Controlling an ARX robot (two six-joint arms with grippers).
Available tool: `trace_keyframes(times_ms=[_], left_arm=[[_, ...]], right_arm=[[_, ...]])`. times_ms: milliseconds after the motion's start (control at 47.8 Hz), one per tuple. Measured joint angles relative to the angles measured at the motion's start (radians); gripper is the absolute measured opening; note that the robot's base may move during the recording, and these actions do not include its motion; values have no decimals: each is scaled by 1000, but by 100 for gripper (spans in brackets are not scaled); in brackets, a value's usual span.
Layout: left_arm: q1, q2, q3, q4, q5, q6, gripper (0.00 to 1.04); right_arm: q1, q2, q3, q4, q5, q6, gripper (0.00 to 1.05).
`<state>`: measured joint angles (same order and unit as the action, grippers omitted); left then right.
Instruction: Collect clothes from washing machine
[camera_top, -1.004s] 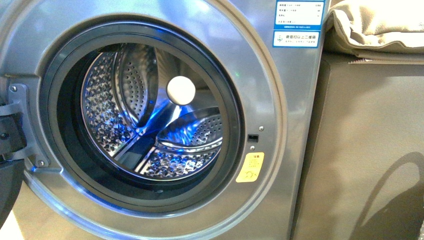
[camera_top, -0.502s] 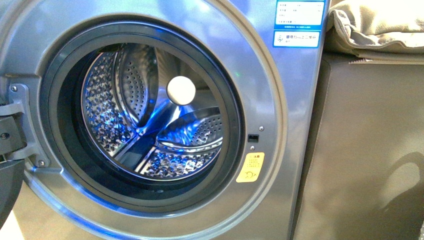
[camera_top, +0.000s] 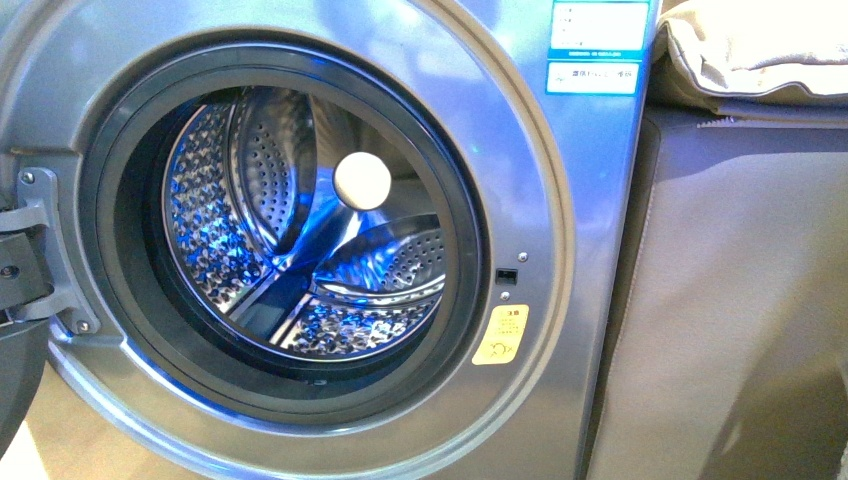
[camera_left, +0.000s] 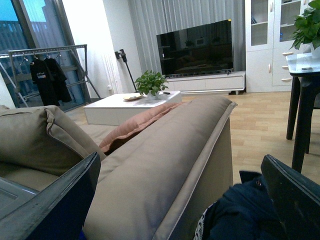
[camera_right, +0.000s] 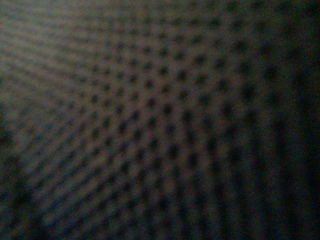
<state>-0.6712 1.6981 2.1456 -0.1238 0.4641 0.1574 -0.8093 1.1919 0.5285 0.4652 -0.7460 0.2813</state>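
The washing machine (camera_top: 560, 200) fills the front view, grey, with its porthole open. Its perforated steel drum (camera_top: 260, 180) glows blue inside, and no fabric shows in it. The clothes (camera_left: 240, 210), a crumpled dark navy garment, lie low in the left wrist view beside the sofa's end. My left gripper (camera_left: 180, 167) is open, its dark fingers (camera_left: 65, 200) wide apart. The garment sits close to the other finger and nothing is held. The right wrist view is dark, and the right gripper is not in view.
A tan sofa (camera_top: 740, 300) stands right against the machine, with a cushion (camera_top: 750, 50) on top. The door hinge (camera_top: 30, 250) sits at the porthole's left. Beyond the sofa (camera_left: 165, 150) are a white low table (camera_left: 125, 105), a television (camera_left: 197, 47) and a dark table leg (camera_left: 302, 120).
The arched shadow on the sofa's side at the lower right has faded away and the light has grown brighter. The machine and drum look the same.
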Motion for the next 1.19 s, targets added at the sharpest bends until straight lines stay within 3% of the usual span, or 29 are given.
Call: trace_keyframes(times_ms=[188,460,544,648,753,857,1192], left_arm=[[0,0,0,0,0,0,98],[0,0,0,0,0,0,98],[0,0,0,0,0,0,98],[0,0,0,0,0,0,98],[0,0,0,0,0,0,98],[0,0,0,0,0,0,98],[0,0,0,0,0,0,98]], right_arm=[[32,250,-76,48,90,-96,14],[82,708,8,193,281,-101,15],[93,782,29,206,311,-95,29],[115,815,32,243,330,-74,54],[138,715,21,251,312,-45,80],[137,606,21,223,291,-11,97],[103,144,10,196,102,88,97]])
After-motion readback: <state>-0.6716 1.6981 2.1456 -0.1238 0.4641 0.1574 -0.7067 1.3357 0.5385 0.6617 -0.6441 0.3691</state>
